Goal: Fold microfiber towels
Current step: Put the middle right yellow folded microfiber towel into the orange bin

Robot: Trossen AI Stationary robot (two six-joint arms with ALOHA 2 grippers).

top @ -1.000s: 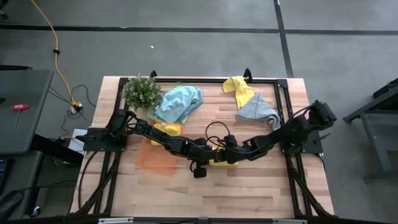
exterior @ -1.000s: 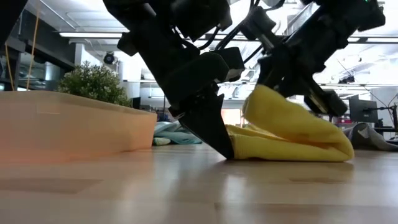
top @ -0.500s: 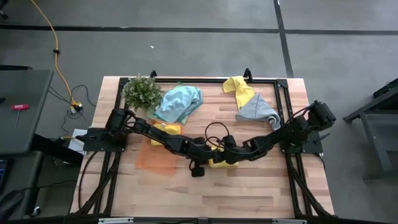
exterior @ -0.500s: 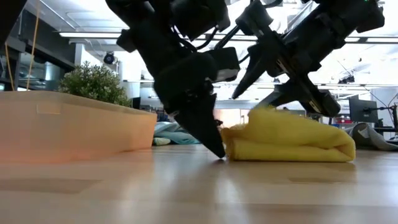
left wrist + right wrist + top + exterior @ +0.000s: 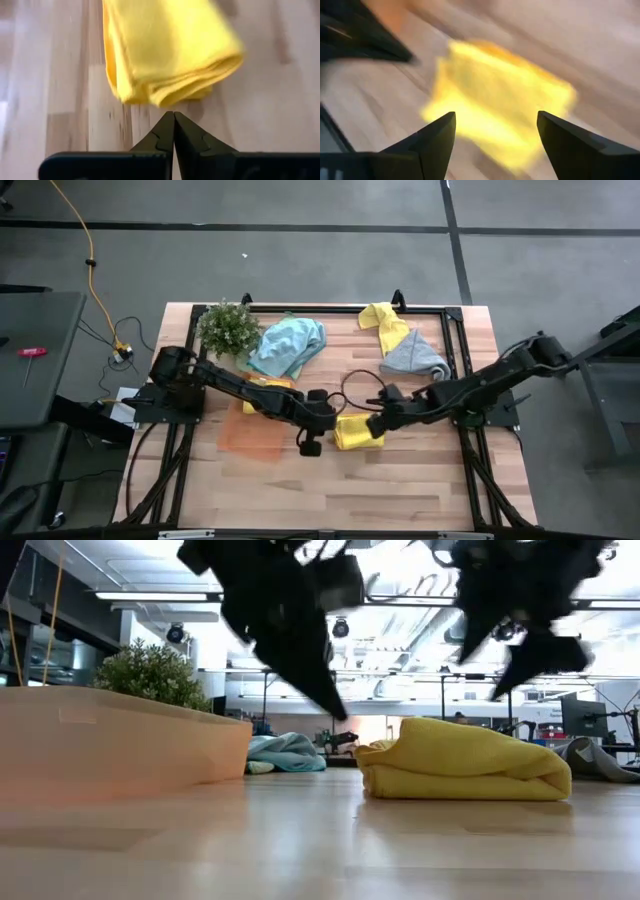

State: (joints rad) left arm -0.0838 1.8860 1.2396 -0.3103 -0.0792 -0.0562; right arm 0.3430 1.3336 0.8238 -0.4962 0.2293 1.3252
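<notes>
One bright yellow microfiber towel (image 5: pixel 358 431) is lying folded into a thick soft bundle on the pale wooden counter (image 5: pixel 400 490), free of both arms. The left gripper (image 5: pixel 173 131) is hovering just beside it with jaws pressed together; the right gripper (image 5: pixel 495 137) is hanging over it with jaws spread wide, holding nothing. Beyond the folded towel, a light blue-teal cloth (image 5: pixel 288 345), a grey cloth (image 5: pixel 412 356) and another yellow cloth (image 5: pixel 384 323) are waiting crumpled. No writing is readable.

r gripper (image 5: pixel 495 135) let go of yellow towel (image 5: pixel 358 431), both arms lifted
</notes>
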